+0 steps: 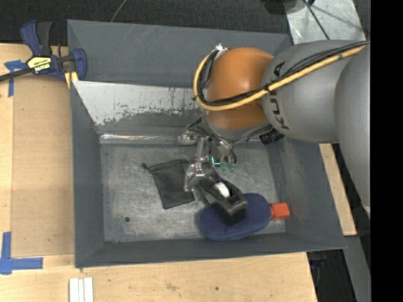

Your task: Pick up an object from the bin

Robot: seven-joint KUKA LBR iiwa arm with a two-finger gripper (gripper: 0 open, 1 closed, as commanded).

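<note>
My gripper (203,163) hangs low over the middle of the bin, under the arm's orange cover. Its tip is just above the right edge of a dark grey flat pouch (169,182) that lies on the bin floor to the left. Right below the gripper lies a black tape dispenser (225,199) with a white roll, resting partly on a round blue cloth pad (242,224). Whether the gripper touches the pouch or the dispenser cannot be made out.
A small orange block (280,211) lies at the right of the bin floor beside the blue pad. The arm and its orange cover hide the back right part of the bin. The left part of the floor is bare metal.
</note>
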